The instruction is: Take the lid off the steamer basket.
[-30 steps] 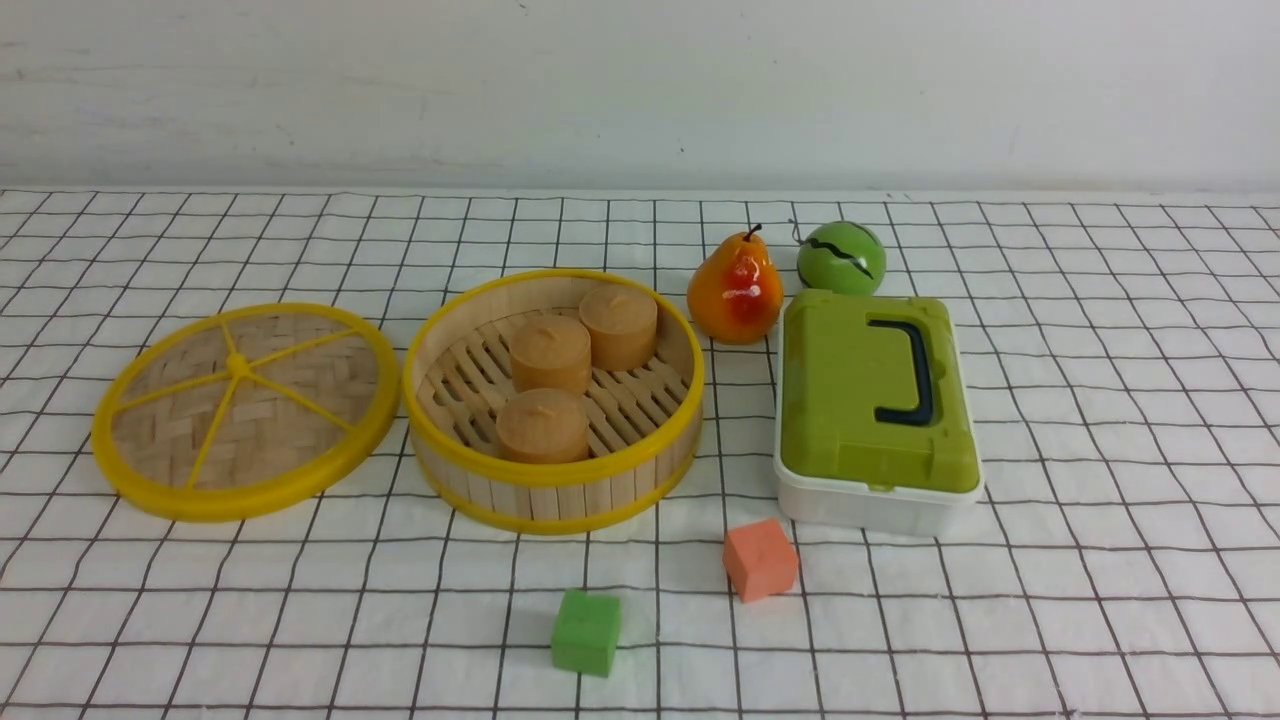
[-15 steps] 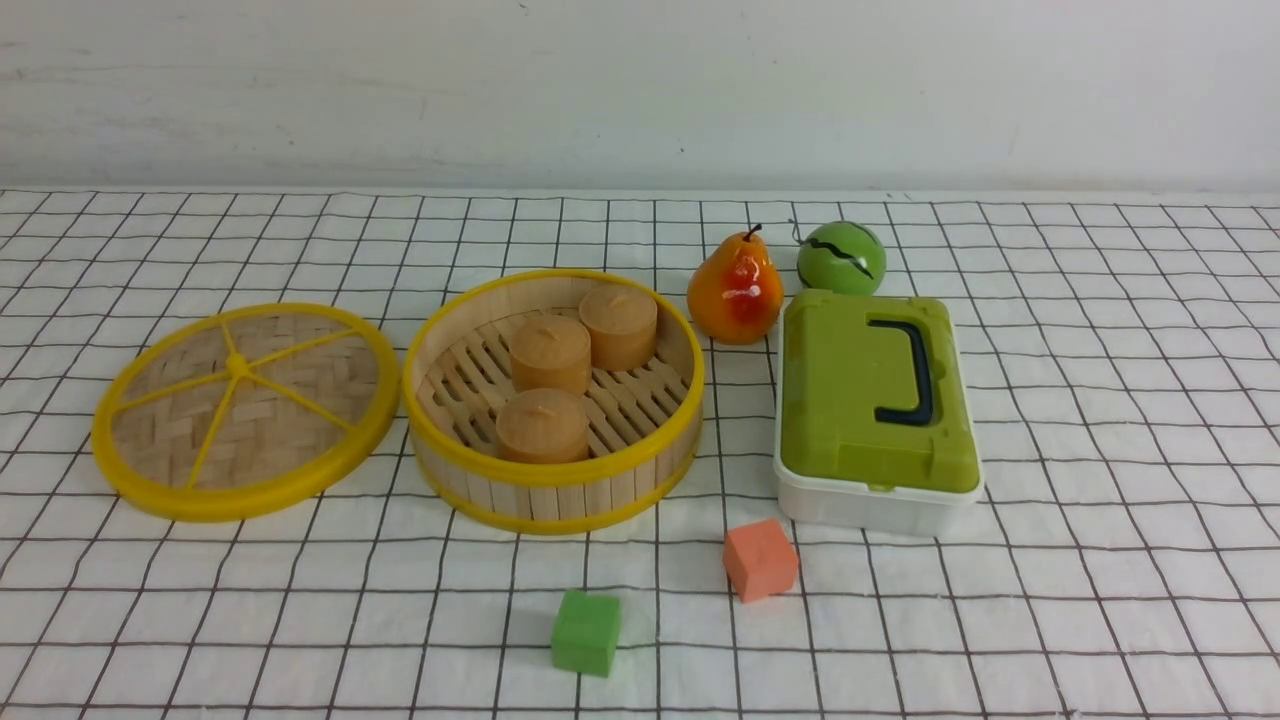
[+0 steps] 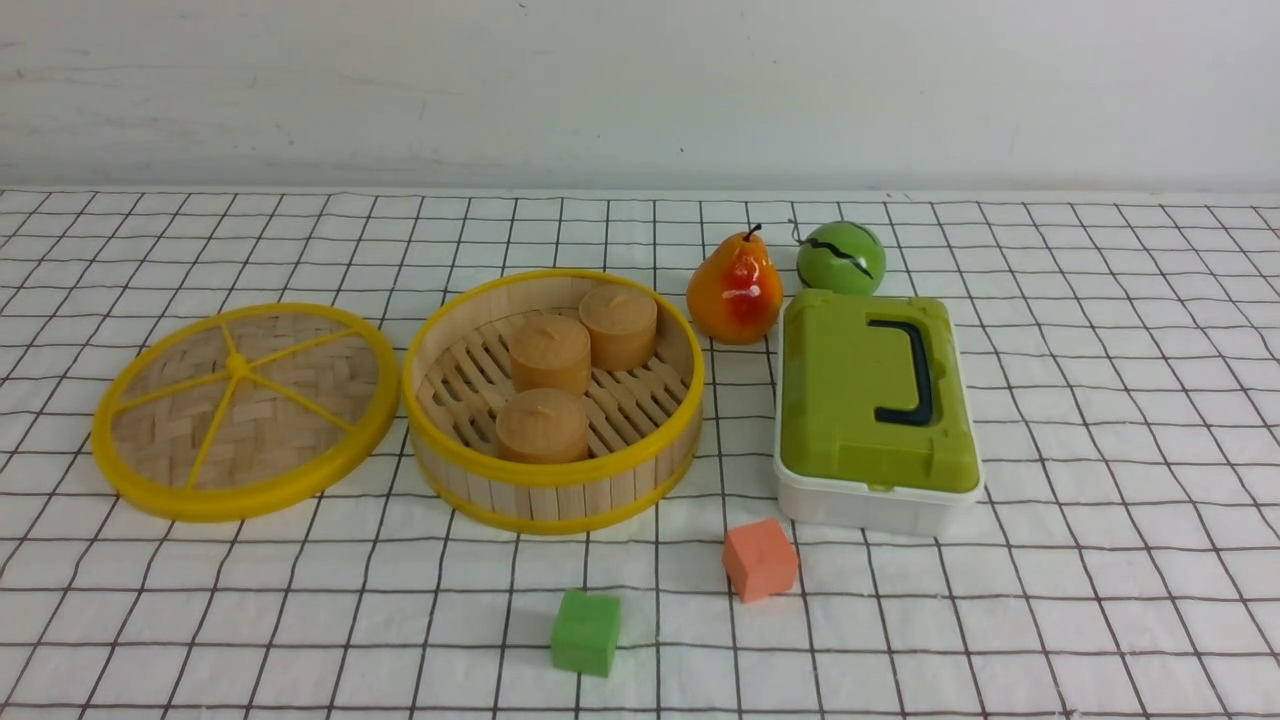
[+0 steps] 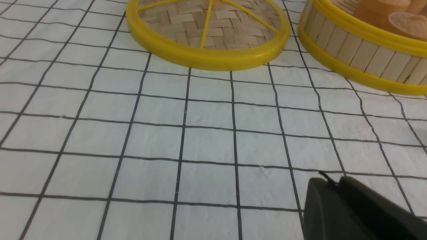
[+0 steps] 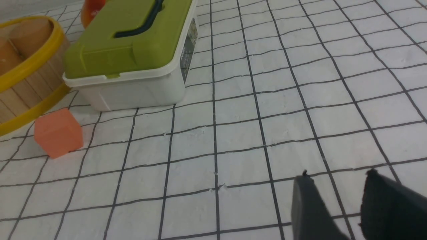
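Front view is showing the steamer basket (image 3: 553, 400) sitting uncovered beside the lid (image 3: 245, 410), which is lying flat at its left, rims almost touching. Bare cloth is stretching wide under my grippers: my left gripper (image 4: 337, 186) is looking closed, my right gripper (image 5: 337, 190) is hanging slightly parted, empty

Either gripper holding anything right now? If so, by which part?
Nothing held. The right gripper is open and empty; the left gripper grips nothing. The lid lies on the cloth.
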Motion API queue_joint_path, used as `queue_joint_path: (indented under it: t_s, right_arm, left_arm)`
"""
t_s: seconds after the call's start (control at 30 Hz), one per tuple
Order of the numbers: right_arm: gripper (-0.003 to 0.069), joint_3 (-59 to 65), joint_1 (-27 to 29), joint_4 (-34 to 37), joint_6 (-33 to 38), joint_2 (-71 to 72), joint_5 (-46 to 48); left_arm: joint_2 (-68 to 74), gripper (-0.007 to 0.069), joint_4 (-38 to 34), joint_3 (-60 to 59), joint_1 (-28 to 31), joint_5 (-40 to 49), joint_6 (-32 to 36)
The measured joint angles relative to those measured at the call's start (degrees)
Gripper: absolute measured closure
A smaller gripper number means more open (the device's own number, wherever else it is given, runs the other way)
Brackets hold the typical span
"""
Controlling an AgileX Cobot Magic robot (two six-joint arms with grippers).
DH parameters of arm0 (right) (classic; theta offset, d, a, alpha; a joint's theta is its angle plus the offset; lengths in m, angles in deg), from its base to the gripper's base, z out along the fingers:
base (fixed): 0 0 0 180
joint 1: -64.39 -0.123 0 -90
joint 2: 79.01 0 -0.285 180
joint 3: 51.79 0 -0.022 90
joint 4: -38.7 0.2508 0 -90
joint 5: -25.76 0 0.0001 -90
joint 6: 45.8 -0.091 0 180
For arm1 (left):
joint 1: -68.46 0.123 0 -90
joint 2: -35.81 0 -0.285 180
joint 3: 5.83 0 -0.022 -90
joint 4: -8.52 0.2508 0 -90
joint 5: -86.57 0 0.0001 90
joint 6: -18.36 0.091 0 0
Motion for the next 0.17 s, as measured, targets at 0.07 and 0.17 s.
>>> queue_joint_path:
  t_s: [0.07,0.17]
  right_arm:
    - [0.0419,0.0,0.0,0.0,0.0,0.0,0.0]
    - [0.0419,0.0,0.0,0.0,0.0,0.0,0.0]
  left_arm:
    - [0.0,0.0578,0.0,0.0,0.0,0.0,0.0]
    - [0.0,0.0578,0.0,0.0,0.0,0.0,0.0]
